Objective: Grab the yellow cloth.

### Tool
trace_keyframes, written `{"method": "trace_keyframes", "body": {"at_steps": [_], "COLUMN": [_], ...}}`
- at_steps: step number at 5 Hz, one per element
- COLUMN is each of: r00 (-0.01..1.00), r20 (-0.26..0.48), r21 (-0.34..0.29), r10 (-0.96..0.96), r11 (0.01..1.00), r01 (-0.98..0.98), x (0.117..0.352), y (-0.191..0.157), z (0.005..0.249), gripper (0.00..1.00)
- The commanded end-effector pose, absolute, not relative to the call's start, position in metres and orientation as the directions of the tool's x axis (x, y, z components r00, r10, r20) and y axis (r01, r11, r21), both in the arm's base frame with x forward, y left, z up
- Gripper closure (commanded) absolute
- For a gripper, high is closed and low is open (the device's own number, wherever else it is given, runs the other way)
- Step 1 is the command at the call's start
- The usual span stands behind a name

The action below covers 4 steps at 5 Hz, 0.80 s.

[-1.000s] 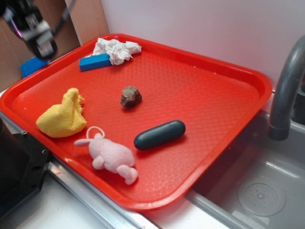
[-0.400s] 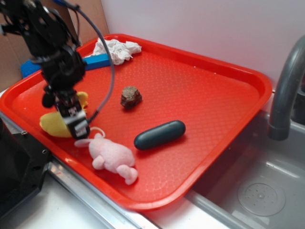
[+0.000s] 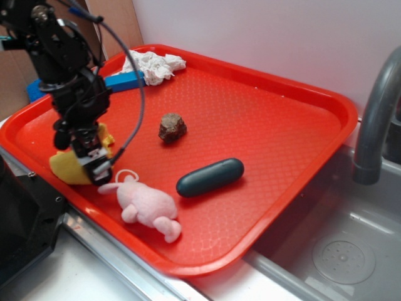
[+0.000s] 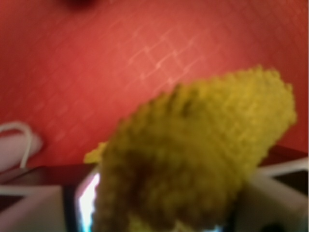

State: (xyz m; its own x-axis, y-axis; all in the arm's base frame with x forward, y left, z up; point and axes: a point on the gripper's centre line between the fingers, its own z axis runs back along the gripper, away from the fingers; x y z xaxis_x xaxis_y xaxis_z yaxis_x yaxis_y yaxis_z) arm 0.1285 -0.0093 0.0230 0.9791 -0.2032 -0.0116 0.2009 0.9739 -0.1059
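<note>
The yellow cloth (image 3: 66, 168) lies bunched at the front left of the red tray (image 3: 250, 119), mostly hidden by the arm in the exterior view. My gripper (image 3: 94, 164) is down on it, just left of the pink plush toy. Blurred yellow knit fills the wrist view, where the cloth (image 4: 203, 145) rises between the two pale fingers of my gripper (image 4: 159, 208). One finger (image 4: 34, 208) stands to its left and the other to its right, wide apart, so the gripper is open around the cloth.
A pink plush toy (image 3: 149, 205) lies beside the gripper near the tray's front rim. A dark oblong object (image 3: 210, 177) and a brown lump (image 3: 171, 126) sit mid-tray. A blue block (image 3: 125, 80) and white rag (image 3: 153, 64) are at the back. A faucet (image 3: 376, 113) and sink (image 3: 338, 251) lie to the right.
The arm came from the top left corner down onto the yellow cloth. Over the last half second it shifted slightly left and the cloth bunched under it.
</note>
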Motion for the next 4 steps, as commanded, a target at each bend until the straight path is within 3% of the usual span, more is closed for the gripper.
{"method": "trace_keyframes", "body": {"at_steps": [1,2,3,4], "r00": [0.989,0.993,0.998,0.998], "r20": [0.072,0.062,0.005,0.022], "r21": [-0.074,-0.061,-0.057,0.025], "r10": [-0.131,-0.105,-0.055,-0.056], "r11": [0.988,0.992,0.997,0.998], "r01": [0.136,0.109,0.056,0.056], "x": [0.091,0.107,0.115,0.164], "y": [0.004,0.008,0.008,-0.009], "z": [0.056,0.078,0.112,0.162], "gripper": [1.0,1.0,1.0,1.0]}}
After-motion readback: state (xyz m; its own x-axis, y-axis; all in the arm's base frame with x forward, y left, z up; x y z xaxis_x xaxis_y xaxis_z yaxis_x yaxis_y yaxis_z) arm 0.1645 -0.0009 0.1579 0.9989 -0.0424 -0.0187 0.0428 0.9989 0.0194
